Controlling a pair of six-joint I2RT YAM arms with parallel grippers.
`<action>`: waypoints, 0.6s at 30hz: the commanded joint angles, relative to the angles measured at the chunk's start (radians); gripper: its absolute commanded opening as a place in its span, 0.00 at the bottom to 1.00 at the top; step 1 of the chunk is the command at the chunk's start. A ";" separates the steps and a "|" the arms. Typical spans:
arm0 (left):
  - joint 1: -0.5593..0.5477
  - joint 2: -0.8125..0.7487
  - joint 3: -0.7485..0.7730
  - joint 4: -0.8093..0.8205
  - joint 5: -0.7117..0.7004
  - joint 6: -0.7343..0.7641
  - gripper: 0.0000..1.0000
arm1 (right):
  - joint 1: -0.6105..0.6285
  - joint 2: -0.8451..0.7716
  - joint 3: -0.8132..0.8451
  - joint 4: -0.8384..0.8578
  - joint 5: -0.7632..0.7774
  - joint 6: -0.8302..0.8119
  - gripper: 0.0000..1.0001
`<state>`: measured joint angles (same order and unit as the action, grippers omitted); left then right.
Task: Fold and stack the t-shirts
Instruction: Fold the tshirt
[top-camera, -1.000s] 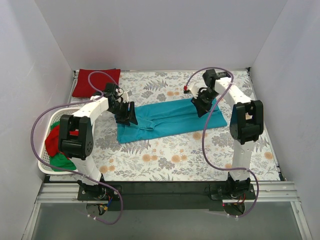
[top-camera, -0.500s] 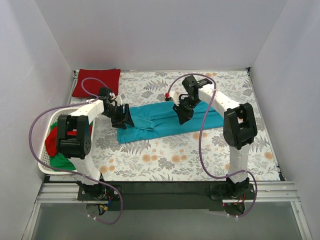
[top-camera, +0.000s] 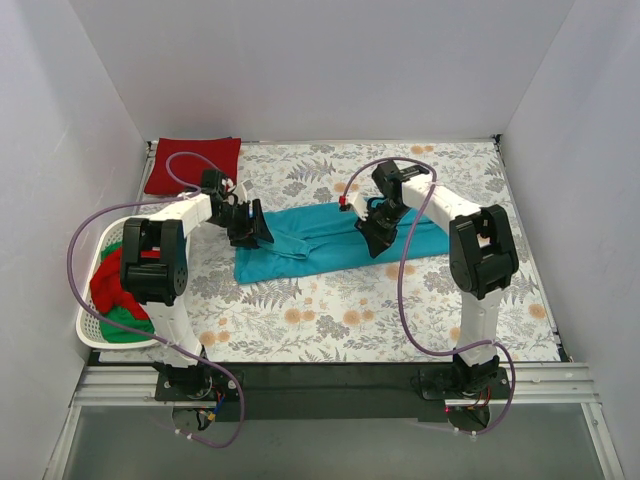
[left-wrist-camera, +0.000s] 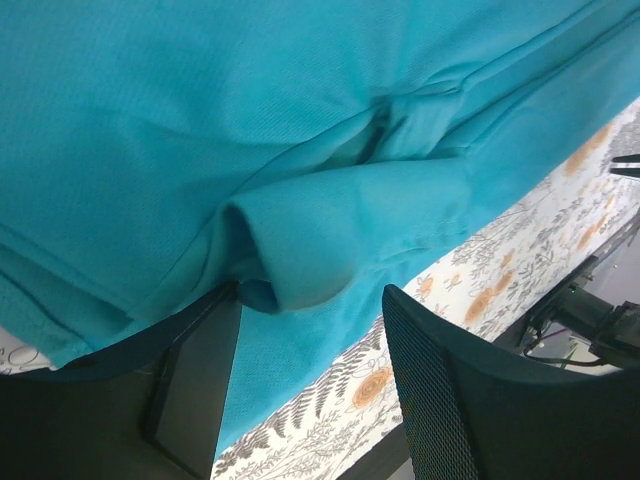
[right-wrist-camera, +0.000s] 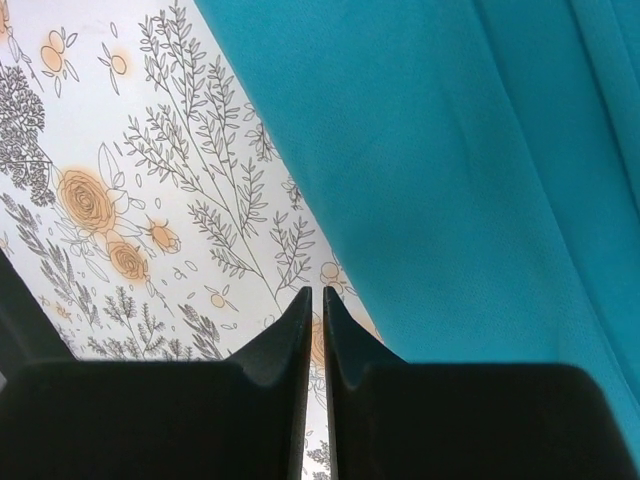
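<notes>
A teal t-shirt (top-camera: 320, 240), folded into a long strip, lies across the floral tablecloth (top-camera: 330, 310). My left gripper (top-camera: 252, 228) is at the strip's left end. In the left wrist view my left gripper (left-wrist-camera: 315, 300) is open, with a bump of the teal t-shirt (left-wrist-camera: 250, 120) between the jaws. My right gripper (top-camera: 378, 240) is at the strip's near edge, right of the middle. In the right wrist view it (right-wrist-camera: 312, 295) is shut and empty over the cloth, just beside the teal t-shirt's edge (right-wrist-camera: 480, 150).
A folded dark red t-shirt (top-camera: 192, 165) lies at the back left corner. A white laundry basket (top-camera: 120, 232) at the left edge holds a red t-shirt (top-camera: 105, 285) and a green one (top-camera: 125, 322). White walls close in the left, back and right sides.
My right gripper has moved left from the shirt's right end toward its middle, then a little back toward the near edge. My left gripper has barely moved.
</notes>
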<state>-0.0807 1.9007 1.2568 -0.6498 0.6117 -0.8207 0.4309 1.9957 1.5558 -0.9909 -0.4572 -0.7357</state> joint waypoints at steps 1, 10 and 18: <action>-0.010 -0.052 0.038 0.052 0.083 -0.011 0.57 | -0.012 -0.052 0.001 0.006 0.005 -0.001 0.13; -0.011 0.032 0.119 0.084 0.152 -0.064 0.57 | -0.040 -0.041 0.007 0.003 0.015 -0.004 0.13; -0.011 0.165 0.269 0.098 0.198 -0.162 0.57 | -0.052 -0.048 -0.006 0.001 0.028 -0.010 0.13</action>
<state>-0.0883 2.0483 1.4689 -0.5705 0.7582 -0.9241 0.3851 1.9900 1.5555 -0.9909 -0.4305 -0.7364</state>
